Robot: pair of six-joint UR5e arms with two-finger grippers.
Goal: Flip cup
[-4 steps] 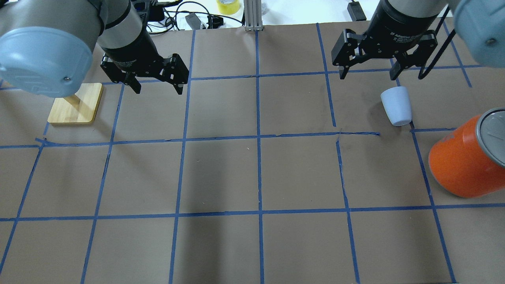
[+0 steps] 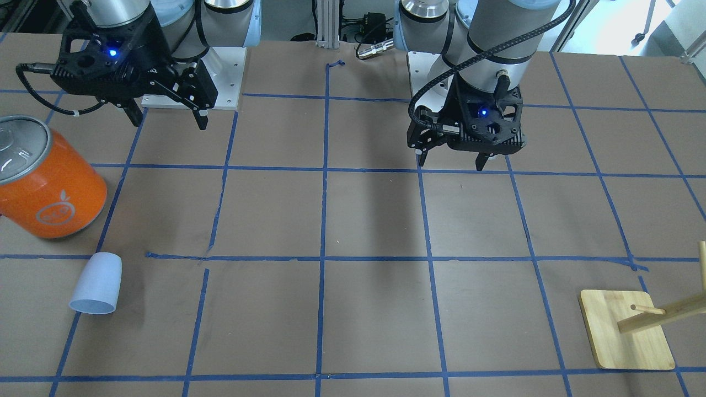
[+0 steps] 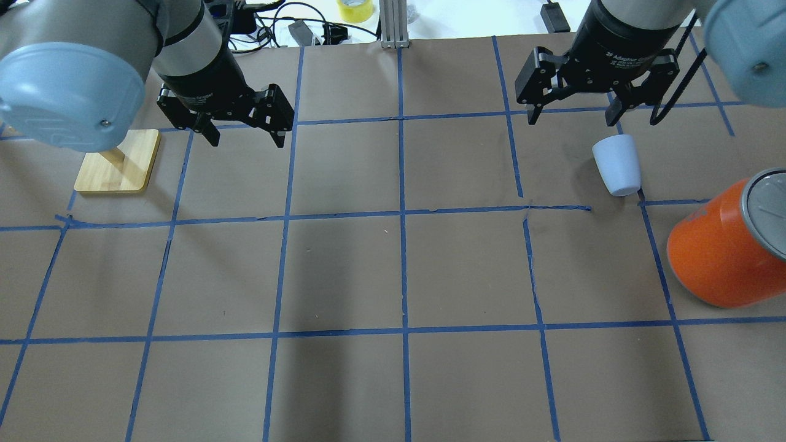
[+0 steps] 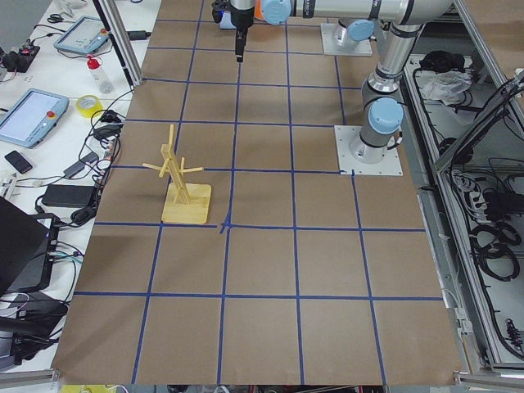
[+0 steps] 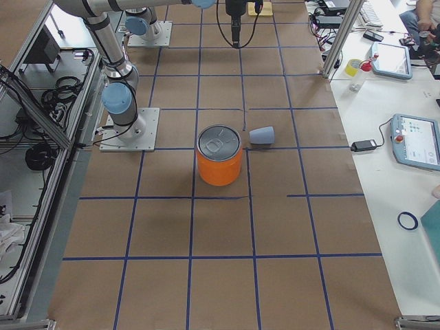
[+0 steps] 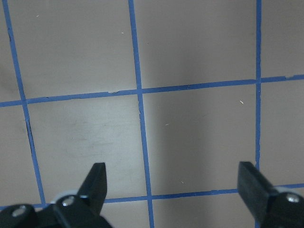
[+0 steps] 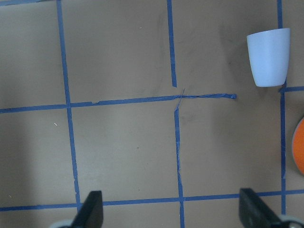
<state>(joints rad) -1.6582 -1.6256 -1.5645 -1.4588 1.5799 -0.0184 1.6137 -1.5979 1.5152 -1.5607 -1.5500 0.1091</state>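
The cup point(image 3: 617, 164) is a small pale blue-white tumbler lying on its side on the brown paper. Its wide end points away from the robot. It also shows in the front view point(image 2: 96, 284), the right side view point(image 5: 262, 135) and the right wrist view point(image 7: 269, 57). My right gripper point(image 3: 574, 116) hangs open and empty well above the table. In its wrist view the cup lies up and to the right, outside the finger span point(image 7: 171, 194). My left gripper point(image 3: 247, 141) is open and empty over bare paper, far from the cup.
A large orange can point(image 3: 718, 245) with a silver lid stands close beside the cup on the robot's right. A wooden peg stand on a bamboo base point(image 3: 120, 162) is at the far left. Cables and a yellow tape roll point(image 3: 355, 9) lie beyond the table's far edge.
My right gripper has not moved. The cup, the can and the left arm have not moved.
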